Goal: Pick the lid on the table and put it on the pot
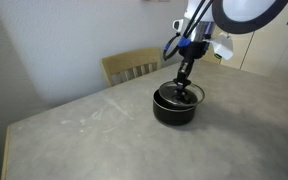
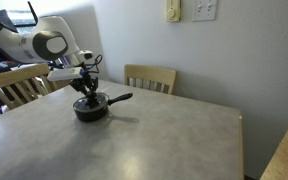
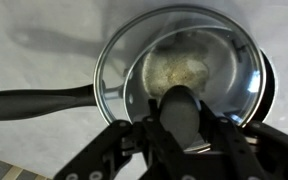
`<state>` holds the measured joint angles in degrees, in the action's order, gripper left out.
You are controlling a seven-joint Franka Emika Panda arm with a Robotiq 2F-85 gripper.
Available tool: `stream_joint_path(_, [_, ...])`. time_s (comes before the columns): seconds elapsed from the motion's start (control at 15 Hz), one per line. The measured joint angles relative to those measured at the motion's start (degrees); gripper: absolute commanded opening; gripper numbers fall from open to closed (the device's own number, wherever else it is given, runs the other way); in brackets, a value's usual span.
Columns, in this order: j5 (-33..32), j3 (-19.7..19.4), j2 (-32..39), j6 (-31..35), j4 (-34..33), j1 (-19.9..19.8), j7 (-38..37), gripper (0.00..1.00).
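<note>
Both exterior views: gripper [image 1: 185, 82] low over the pot [image 2: 91, 108], which sits on the table [image 1: 94, 135]; the grip itself is too small to read here. Wrist view: jaws closed on the knob [image 3: 184, 112] of the lid [image 3: 134, 70], which sits over the pot, offset toward the handle [image 3: 34, 100]. Risk: released off-centre, the lid may seat tilted or slide off the rim.

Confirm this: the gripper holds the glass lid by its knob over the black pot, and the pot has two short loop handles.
Wrong on the handles: the wrist view shows the pot with one long straight black handle. The rest stands: the gripper holds the glass lid over the pot.
</note>
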<state>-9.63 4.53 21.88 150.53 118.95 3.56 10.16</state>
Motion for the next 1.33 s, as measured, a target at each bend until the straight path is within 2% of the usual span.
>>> stream_joint_path(0.67, [0.0, 0.0, 0.1, 0.0, -0.1, -1.3, 5.5, 0.15])
stream_joint_path(1.13, [1.5, 0.4, 0.2, 0.2, -0.1, -3.7, 12.3, 0.15])
stream_joint_path(1.2, [1.8, 0.5, 0.2, 0.3, -0.1, -4.2, 13.4, 0.40])
stream_joint_path(1.33, [2.5, 0.8, 0.3, 0.7, -0.1, -5.2, 15.6, 0.40])
